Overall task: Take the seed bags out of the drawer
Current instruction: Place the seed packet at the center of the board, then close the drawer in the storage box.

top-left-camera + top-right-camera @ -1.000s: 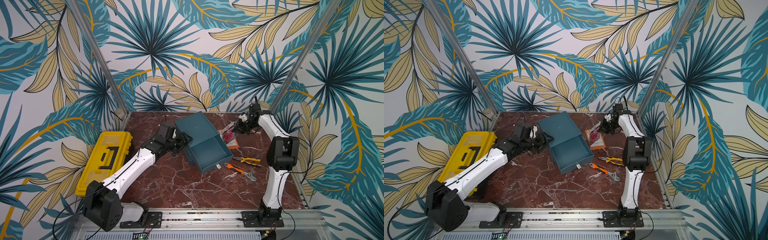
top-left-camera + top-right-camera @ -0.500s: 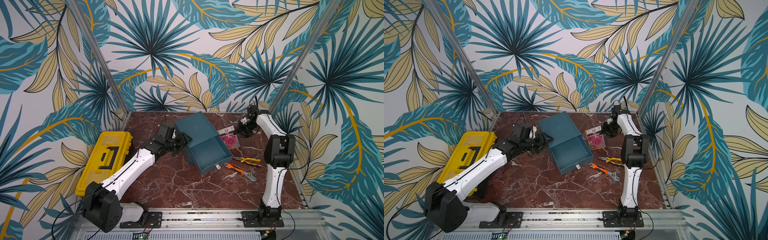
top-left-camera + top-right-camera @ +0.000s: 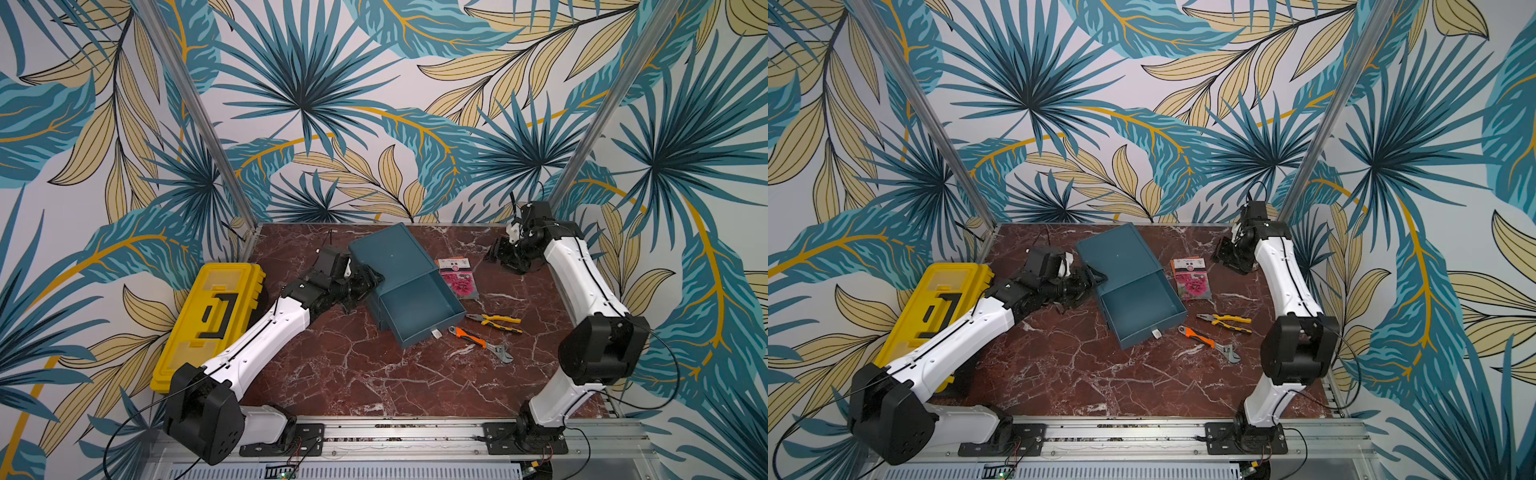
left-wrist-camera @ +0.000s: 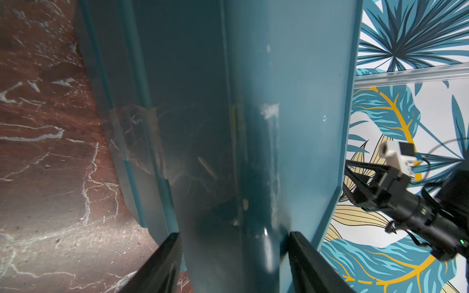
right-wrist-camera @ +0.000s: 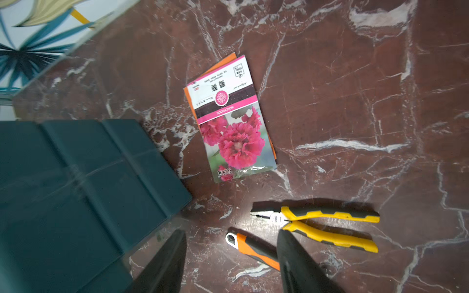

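Observation:
The teal drawer (image 3: pixel 415 303) stands pulled out of its box (image 3: pixel 390 257) mid-table, and its floor shows only bare teal in both top views. Two seed bags lie stacked on the marble right of the box: a pink-flower bag (image 3: pixel 459 278) (image 3: pixel 1192 278) (image 5: pixel 233 121) on top of an orange one (image 5: pixel 215 67). My right gripper (image 3: pixel 492 253) (image 5: pixel 231 236) hovers open and empty at the back right, apart from the bags. My left gripper (image 3: pixel 365 278) (image 4: pixel 233 236) is open at the box's left rear corner.
Yellow-handled pliers (image 3: pixel 494 320) (image 5: pixel 330 223) and an orange-handled wrench (image 3: pixel 482 345) (image 5: pixel 253 248) lie right of the drawer front. A yellow toolbox (image 3: pixel 208 320) sits at the left edge. Walls close in at the back and right.
My right gripper opened and let go of the pink-flower bag, which now lies flat on the table; the gripper drew back a little. The left arm stayed put.

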You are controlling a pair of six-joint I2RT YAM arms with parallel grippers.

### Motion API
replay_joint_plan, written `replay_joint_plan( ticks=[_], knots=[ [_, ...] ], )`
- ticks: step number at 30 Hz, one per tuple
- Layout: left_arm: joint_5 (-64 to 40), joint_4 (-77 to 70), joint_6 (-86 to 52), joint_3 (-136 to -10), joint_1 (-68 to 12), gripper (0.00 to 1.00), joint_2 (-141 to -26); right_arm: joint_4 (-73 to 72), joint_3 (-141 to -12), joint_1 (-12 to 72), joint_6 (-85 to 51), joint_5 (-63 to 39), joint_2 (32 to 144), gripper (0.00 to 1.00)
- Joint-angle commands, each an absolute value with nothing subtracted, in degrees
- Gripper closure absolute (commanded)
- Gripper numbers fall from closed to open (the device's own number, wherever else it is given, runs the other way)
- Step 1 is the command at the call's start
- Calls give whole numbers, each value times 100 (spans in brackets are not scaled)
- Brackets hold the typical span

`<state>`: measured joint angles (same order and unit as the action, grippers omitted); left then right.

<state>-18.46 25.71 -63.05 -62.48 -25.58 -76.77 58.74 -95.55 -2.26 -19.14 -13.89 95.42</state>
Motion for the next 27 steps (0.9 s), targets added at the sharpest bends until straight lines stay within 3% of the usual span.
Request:
replay_joint_plan(
  ticks=[1,9,17,23,27],
  knots=[
    [-1681,3182,-6152,-6212,-2549,31,-7752,5855,-8942,-169,-2165,-1652,8752,41],
    [-1681,3176,-6146,-6161,-2545,32,-7691,5578,-7486,183,-2587,-2452,6407,49],
    [-1653,3164,-6198,-6192,-2549,31,-7682,5252,-6298,929,-2756,-3315,5047,47],
    [-1630,3156,-6245,-6183,-2549,32,-7682,4779,-5490,1442,-3084,-3384,4635,70],
    [-1611,3224,-6242,-6187,-2552,32,-7624,4384,-5024,1625,-3352,-3344,4613,76]
  ],
)
